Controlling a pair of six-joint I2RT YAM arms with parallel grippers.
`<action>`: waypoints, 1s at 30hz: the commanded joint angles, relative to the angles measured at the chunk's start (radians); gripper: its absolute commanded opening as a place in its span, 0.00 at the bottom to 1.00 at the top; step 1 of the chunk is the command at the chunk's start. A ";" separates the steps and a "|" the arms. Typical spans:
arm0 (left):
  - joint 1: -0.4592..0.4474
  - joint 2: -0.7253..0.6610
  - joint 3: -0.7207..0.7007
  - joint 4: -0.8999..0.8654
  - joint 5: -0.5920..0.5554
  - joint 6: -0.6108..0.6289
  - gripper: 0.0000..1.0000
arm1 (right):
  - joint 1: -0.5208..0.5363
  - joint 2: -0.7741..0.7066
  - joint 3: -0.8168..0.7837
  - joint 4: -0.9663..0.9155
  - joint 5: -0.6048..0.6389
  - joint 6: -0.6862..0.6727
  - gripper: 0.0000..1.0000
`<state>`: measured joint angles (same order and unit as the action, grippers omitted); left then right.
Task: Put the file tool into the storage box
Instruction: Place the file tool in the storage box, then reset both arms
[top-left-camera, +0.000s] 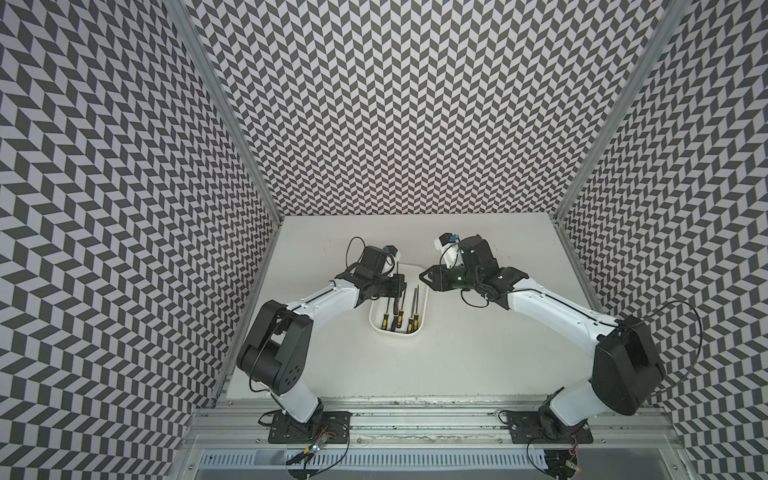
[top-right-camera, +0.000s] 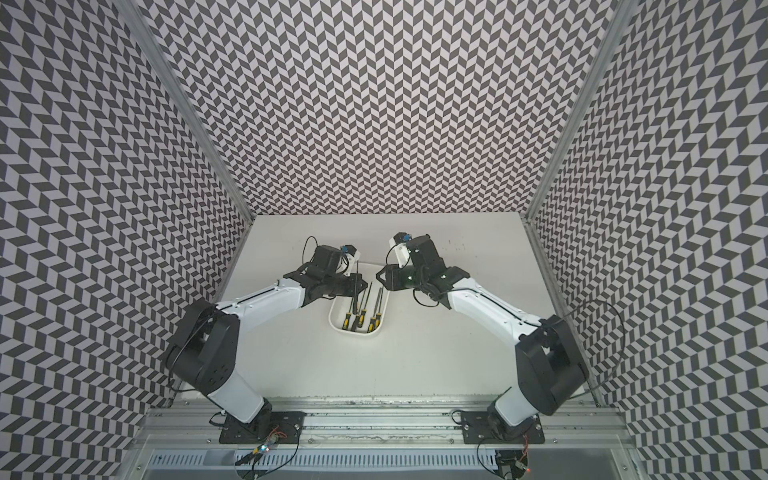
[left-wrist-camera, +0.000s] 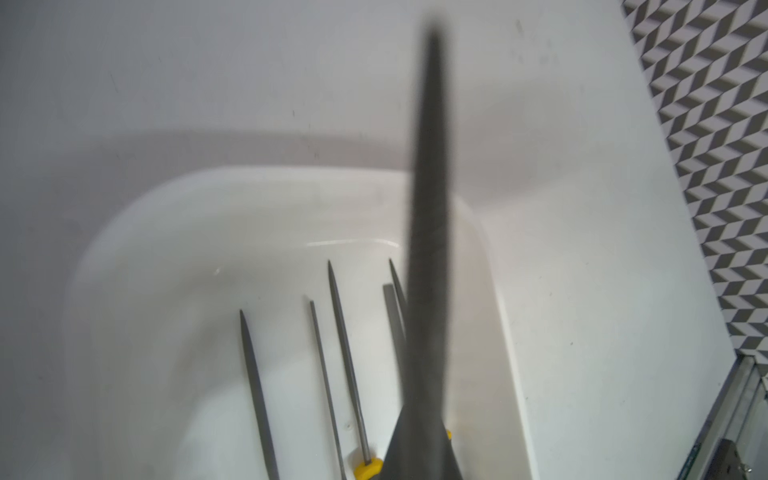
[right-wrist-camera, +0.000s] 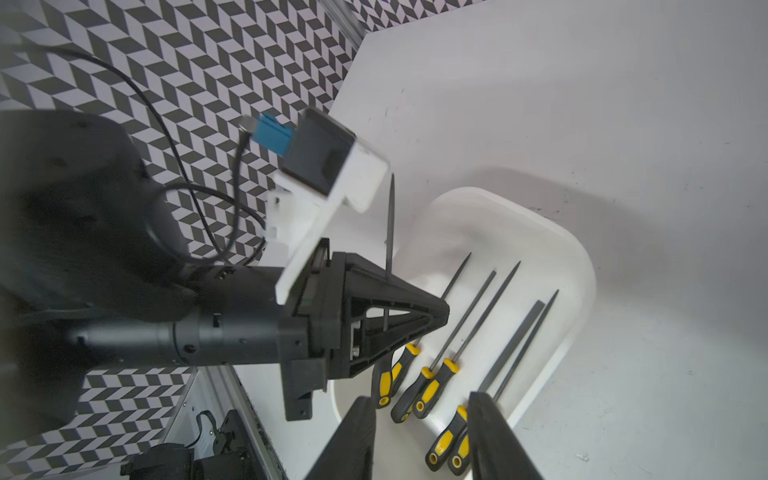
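Note:
The storage box (top-left-camera: 397, 335) (top-right-camera: 353, 335) is a white shallow tray mid-table, with several yellow-and-black-handled files (top-left-camera: 412, 316) (right-wrist-camera: 471, 316) lying inside. My left gripper (top-left-camera: 397, 286) (right-wrist-camera: 415, 318) hangs over the box's left side, shut on the shaft of one more file tool (right-wrist-camera: 389, 232) (left-wrist-camera: 430, 199). That file stands steeply, its handle (right-wrist-camera: 382, 380) low over the box floor and its tip up beside the wrist camera. My right gripper (top-left-camera: 424, 279) (right-wrist-camera: 419, 440) sits by the box's far right rim, open, with nothing between its fingers (right-wrist-camera: 494, 440).
Patterned walls close in the white table (top-left-camera: 478, 353) on three sides. An aluminium rail (top-left-camera: 415, 415) with both arm bases runs along the near edge. The left arm's cable (right-wrist-camera: 199, 199) loops near its wrist.

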<state>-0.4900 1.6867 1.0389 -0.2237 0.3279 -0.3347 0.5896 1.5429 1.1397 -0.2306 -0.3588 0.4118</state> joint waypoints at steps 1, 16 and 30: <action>-0.029 0.044 0.031 -0.089 -0.040 0.033 0.04 | -0.011 -0.013 -0.012 0.044 0.024 0.007 0.40; -0.048 0.055 0.030 -0.142 -0.113 0.001 0.40 | -0.042 -0.010 -0.028 0.040 -0.001 0.015 0.37; 0.087 -0.253 -0.055 0.081 -0.087 -0.041 1.00 | -0.172 -0.060 -0.109 0.041 0.150 0.049 0.77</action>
<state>-0.4694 1.4948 1.0077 -0.2329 0.2466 -0.3599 0.4572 1.5391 1.0561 -0.2302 -0.3092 0.4526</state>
